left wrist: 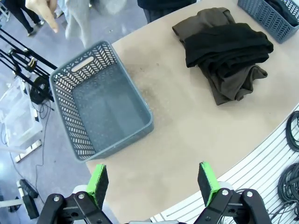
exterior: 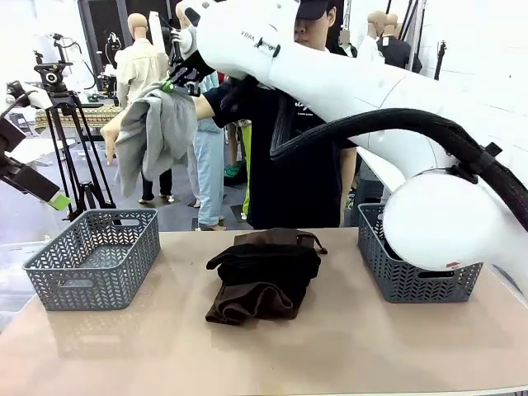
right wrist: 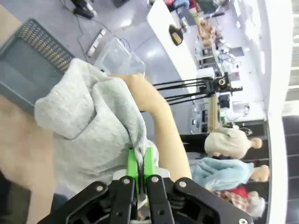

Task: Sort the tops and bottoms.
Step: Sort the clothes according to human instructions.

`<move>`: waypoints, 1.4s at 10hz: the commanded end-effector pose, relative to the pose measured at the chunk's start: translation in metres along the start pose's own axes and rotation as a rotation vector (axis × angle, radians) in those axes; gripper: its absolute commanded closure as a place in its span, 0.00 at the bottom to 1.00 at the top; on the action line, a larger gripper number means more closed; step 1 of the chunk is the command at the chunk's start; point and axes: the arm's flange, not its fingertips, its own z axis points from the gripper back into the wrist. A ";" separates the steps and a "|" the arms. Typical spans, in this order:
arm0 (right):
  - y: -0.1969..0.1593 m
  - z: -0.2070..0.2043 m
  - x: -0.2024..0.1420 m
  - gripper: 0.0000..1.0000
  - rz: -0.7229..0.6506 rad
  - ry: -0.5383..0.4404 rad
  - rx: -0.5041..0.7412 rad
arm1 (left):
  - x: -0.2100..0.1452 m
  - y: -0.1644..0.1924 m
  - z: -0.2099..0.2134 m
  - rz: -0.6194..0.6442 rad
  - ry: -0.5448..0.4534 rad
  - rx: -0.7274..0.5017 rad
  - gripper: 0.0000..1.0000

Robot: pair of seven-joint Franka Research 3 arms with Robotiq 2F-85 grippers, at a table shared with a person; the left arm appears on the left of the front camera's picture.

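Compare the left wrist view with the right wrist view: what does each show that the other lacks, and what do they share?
Left wrist view: the open left gripper, and a folded black cloth garment lying on a dark brown cloth garment on the table. Right wrist view: the right gripper, shut with its green pads pinching cloth, and the person's bare forearm beside it. Shared: the pale grey-blue soft garment that the right gripper holds, and the empty grey plastic lattice basket.

Colours: pale grey garment (exterior: pixel 161 136); black garment (exterior: pixel 268 264) atop dark brown garment (exterior: pixel 247 304); grey herringbone-lattice left basket (exterior: pixel 91 264) and right basket (exterior: pixel 412 286) at the left and right edges of the beige table (exterior: pixel 346 346).
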 end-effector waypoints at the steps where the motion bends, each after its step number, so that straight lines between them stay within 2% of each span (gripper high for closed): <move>1: -0.011 0.023 -0.007 1.00 -0.020 0.085 -0.003 | -0.001 0.001 0.001 0.003 -0.001 0.001 0.00; 6: -0.014 0.026 -0.013 1.00 -0.001 0.093 -0.011 | -0.001 0.001 0.001 0.003 -0.001 0.001 0.00; 7: -0.014 -0.002 -0.009 1.00 -0.029 0.062 -0.069 | -0.001 0.001 0.001 0.003 -0.001 0.001 0.00; 8: -0.017 -0.033 -0.002 1.00 -0.046 -0.016 -0.101 | -0.001 0.001 0.001 0.003 -0.001 0.001 0.00; 10: -0.021 -0.096 0.013 1.00 -0.096 -0.126 -0.054 | -0.001 0.001 0.001 0.003 -0.001 0.001 0.00; 12: -0.023 -0.151 0.011 1.00 -0.141 -0.240 -0.074 | -0.001 0.001 0.001 0.003 -0.001 0.001 0.00; 14: -0.027 -0.200 0.026 1.00 -0.135 -0.338 -0.101 | -0.001 0.001 0.001 0.003 -0.001 0.001 0.00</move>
